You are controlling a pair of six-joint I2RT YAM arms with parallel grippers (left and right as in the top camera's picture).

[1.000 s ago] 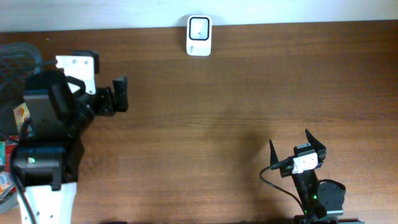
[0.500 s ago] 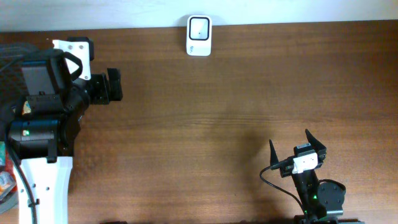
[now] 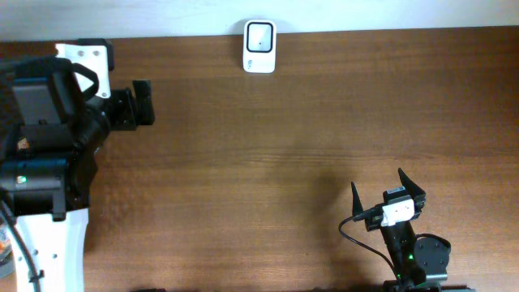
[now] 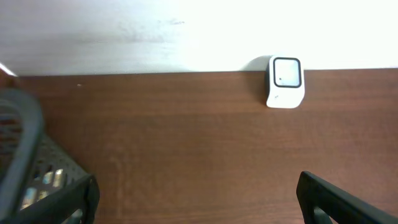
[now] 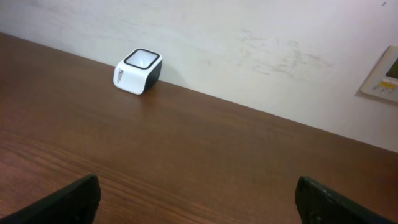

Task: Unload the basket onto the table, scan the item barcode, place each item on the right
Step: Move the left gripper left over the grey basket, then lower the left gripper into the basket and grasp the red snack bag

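Your left tool (image 4: 198, 186) stands wide open. In the left wrist view its 2 dark fingers (image 4: 329, 199) sit at the bottom corners with only bare counter (image 3: 268, 162) between them. From overhead, the left arm is at the far left of the counter with its tool pointing down and toward the far side.

The scanner (image 3: 259, 47) is a small white block with a dark-rimmed window on top. It stands at the far edge of the counter against the wall (image 4: 186, 31), about midway along it and well apart from both tools.

A dark mesh basket (image 4: 25, 143) lies at the left, just beside the left tool. Pale packets (image 4: 53, 179) show through its mesh, but you cannot tell from these views which one carries the barcode.

Your right tool (image 3: 377, 180) is at the near right of the counter, spread wide, holding nothing and pointing toward the far side. In the right wrist view the scanner sits far off to the left, and a pale wall panel (image 5: 384, 78) shows at the right edge.
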